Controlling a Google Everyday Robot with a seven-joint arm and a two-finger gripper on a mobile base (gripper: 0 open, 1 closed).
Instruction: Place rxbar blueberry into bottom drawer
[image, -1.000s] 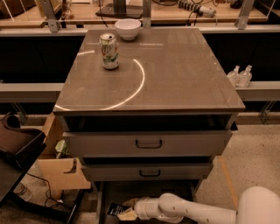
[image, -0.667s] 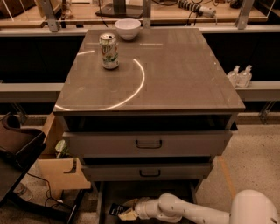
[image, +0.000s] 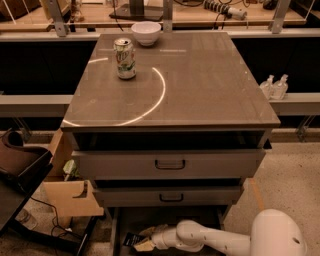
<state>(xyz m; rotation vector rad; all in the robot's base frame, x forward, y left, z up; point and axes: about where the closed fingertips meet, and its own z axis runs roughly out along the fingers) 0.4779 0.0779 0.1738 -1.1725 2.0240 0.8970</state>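
The rxbar blueberry (image: 130, 240), a dark wrapper bar with white lettering, is low inside the pulled-out bottom drawer (image: 200, 216) at its left side. My gripper (image: 143, 239) reaches into that drawer from the right on the white arm (image: 210, 239), and its tip is right at the bar's right end. I cannot tell whether the bar rests on the drawer floor or is held. The two drawers above, with dark handles, are slightly pulled out.
A green-and-white soda can (image: 125, 58) and a white bowl (image: 146, 33) stand at the back left of the cabinet top (image: 200, 85). A cardboard box (image: 70, 195) and a dark chair (image: 20, 165) are on the floor to the left. Two small bottles (image: 274, 86) stand at the right.
The arm has shifted very slightly; the gripper and the bar stay at the same spot in the bottom drawer.
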